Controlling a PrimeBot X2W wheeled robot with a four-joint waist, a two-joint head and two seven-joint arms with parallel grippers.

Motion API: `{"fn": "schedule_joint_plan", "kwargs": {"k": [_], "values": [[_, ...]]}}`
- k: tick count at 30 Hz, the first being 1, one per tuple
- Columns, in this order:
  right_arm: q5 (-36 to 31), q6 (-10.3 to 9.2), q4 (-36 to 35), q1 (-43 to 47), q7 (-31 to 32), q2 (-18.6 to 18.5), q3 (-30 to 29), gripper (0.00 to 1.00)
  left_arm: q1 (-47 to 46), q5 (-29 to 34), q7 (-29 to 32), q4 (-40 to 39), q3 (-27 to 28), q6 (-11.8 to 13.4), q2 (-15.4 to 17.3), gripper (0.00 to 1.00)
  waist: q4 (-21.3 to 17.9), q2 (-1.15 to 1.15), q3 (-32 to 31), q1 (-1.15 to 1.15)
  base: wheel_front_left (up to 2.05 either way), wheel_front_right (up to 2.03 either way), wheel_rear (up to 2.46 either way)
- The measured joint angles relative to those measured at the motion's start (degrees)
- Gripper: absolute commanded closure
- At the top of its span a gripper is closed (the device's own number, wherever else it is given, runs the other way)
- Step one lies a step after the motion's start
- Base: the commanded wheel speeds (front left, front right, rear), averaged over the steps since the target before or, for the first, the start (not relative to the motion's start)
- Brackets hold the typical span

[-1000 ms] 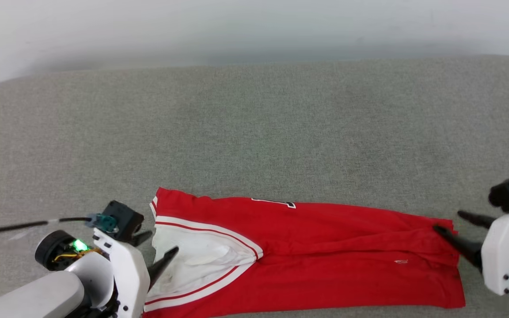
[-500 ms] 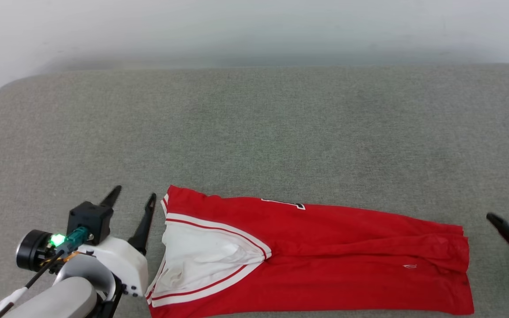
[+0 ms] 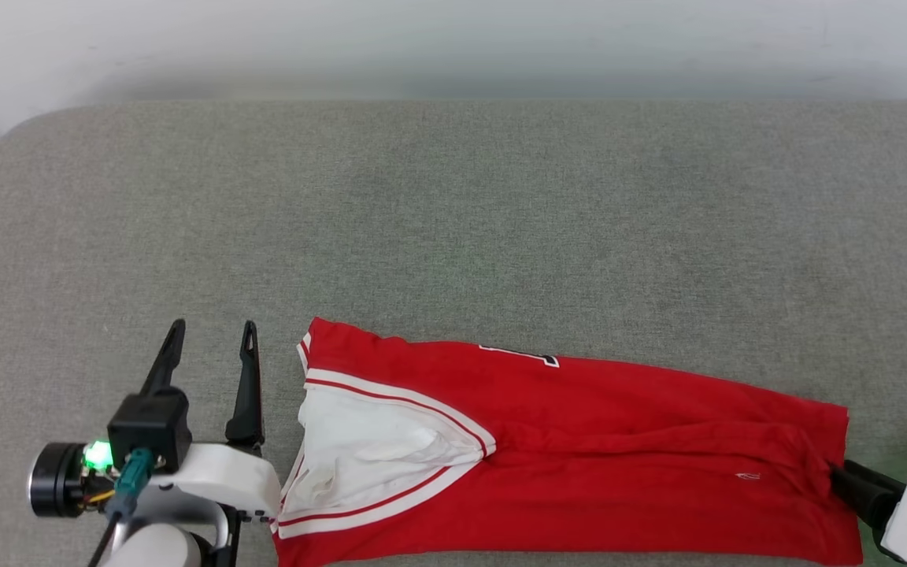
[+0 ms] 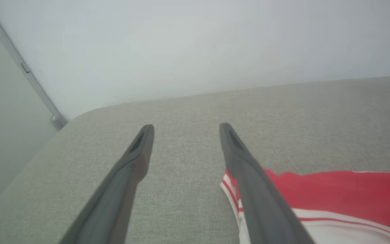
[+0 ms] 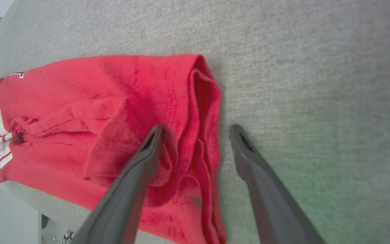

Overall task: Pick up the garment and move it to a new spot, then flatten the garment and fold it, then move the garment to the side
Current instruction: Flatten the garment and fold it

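Note:
The garment (image 3: 595,457) lies on the grey cushion (image 3: 453,220) near its front edge. It is folded into a long red strip, with a white sleeve and striped trim at its left end. A bit of black-and-white lettering peeks out at its far edge. My left gripper (image 3: 213,325) stands open just left of the garment's left end (image 4: 333,189), fingers pointing away from me and holding nothing. My right gripper (image 5: 196,127) is open over the garment's right end (image 5: 130,112). One finger lies above the rumpled red hem and the other above bare cushion. A dark finger (image 3: 855,482) meets that hem.
The grey cushion runs back to a pale wall (image 3: 453,47) and rounds off at its far left corner (image 3: 5,150). Its front edge lies close under the garment. A black cable (image 3: 119,512) hangs from my left wrist.
The left gripper has come off the white sleeve to beside the garment and turned its fingers forward. The right gripper pulled off the right hem, then returned lower. The camera has shifted too.

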Motion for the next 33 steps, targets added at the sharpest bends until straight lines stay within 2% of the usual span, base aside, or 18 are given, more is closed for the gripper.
{"fn": "schedule_joint_plan", "kwargs": {"k": [14,15,16,17,25,29,33], "values": [[-0.4,-0.1,2.2,-3.0,2.4,1.5,5.2,0.0,9.1,20.2,0.0,-2.3,16.0,-5.0,-15.5,0.0,0.4,0.0,0.8,-0.01,0.0,0.0,0.0],[-0.4,-0.1,2.3,-3.1,2.4,1.5,5.5,0.56,9.3,21.4,0.0,-2.2,16.6,-5.5,-16.4,0.0,0.4,0.0,0.8,-0.01,0.0,0.0,0.0],[-0.4,-0.11,2.4,-3.4,2.4,1.5,5.8,0.86,9.6,22.7,0.0,-2.3,17.2,-5.7,-17.3,0.0,0.4,0.0,0.7,0.0,0.0,0.0,0.0],[-0.4,-0.11,2.6,-3.6,2.5,1.4,6.0,1.0,10.0,24.0,0.0,-2.3,17.7,-6.1,-18.0,0.0,0.4,0.0,0.5,0.0,0.0,0.0,0.0],[-0.3,0.0,1.8,-4.3,2.6,1.0,7.5,1.0,13.6,29.3,0.0,-3.0,19.9,-7.2,-21.6,0.0,-0.2,0.0,-1.3,0.0,0.0,0.0,0.0],[0.2,0.02,1.6,-4.2,2.9,-1.5,7.3,1.0,15.0,30.1,0.0,-2.9,20.6,-7.6,-22.1,0.0,-0.4,0.0,-2.5,0.0,0.0,0.0,0.0],[0.5,0.03,2.7,-4.2,3.3,-6.2,5.9,1.0,16.2,30.7,0.0,-2.8,20.9,-8.2,-22.2,0.0,-0.5,0.0,-3.6,0.0,0.0,0.0,0.0]]}}
